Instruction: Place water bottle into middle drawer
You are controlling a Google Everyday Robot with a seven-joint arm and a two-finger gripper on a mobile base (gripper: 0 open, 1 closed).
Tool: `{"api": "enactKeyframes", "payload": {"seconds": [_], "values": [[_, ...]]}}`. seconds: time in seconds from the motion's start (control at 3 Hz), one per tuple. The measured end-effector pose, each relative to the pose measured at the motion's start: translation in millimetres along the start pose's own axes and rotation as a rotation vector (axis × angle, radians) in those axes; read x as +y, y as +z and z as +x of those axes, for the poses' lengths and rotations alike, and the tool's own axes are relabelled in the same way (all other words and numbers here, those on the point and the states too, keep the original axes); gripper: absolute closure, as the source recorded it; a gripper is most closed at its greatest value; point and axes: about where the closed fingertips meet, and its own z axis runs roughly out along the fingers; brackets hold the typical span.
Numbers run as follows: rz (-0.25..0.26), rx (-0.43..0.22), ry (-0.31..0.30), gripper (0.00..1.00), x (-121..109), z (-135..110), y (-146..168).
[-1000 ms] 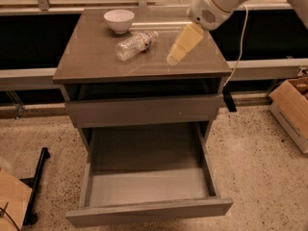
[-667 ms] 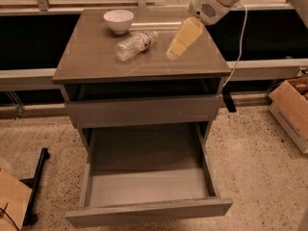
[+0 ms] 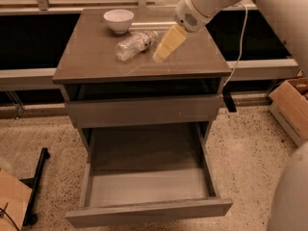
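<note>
The water bottle (image 3: 136, 44) lies on its side on the cabinet top (image 3: 96, 64), cap end towards the right. My gripper (image 3: 160, 55), tan and wedge-shaped, points down and left over the cabinet top. Its tip is just in front of the bottle's cap end, and I cannot tell whether they touch. The middle drawer (image 3: 149, 189) is pulled out low at the front, with its pale floor bare. Above it sits a drawer showing only a flat front panel (image 3: 144, 110).
A white bowl (image 3: 118, 19) stands at the back of the cabinet top, behind the bottle. A cardboard box (image 3: 291, 105) is on the floor at the right. A black stand (image 3: 36, 177) and another box (image 3: 12, 201) are at the lower left.
My gripper has moved left across the cabinet top, closer to the bottle's cap end. The bottle, bowl and drawer have not moved.
</note>
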Motion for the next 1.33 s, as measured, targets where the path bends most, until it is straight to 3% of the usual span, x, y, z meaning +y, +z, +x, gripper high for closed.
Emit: {"api": "enactKeyframes", "payload": {"seconds": [0.33,0.67,1.33], "values": [[0.002,-0.059,0.029,0.0,-18,-12,35],[-0.031,-0.126,0.089,0.0,-30,-21,81],[-0.073,-0.194,0.088,0.0,-40,-43,123]]}}
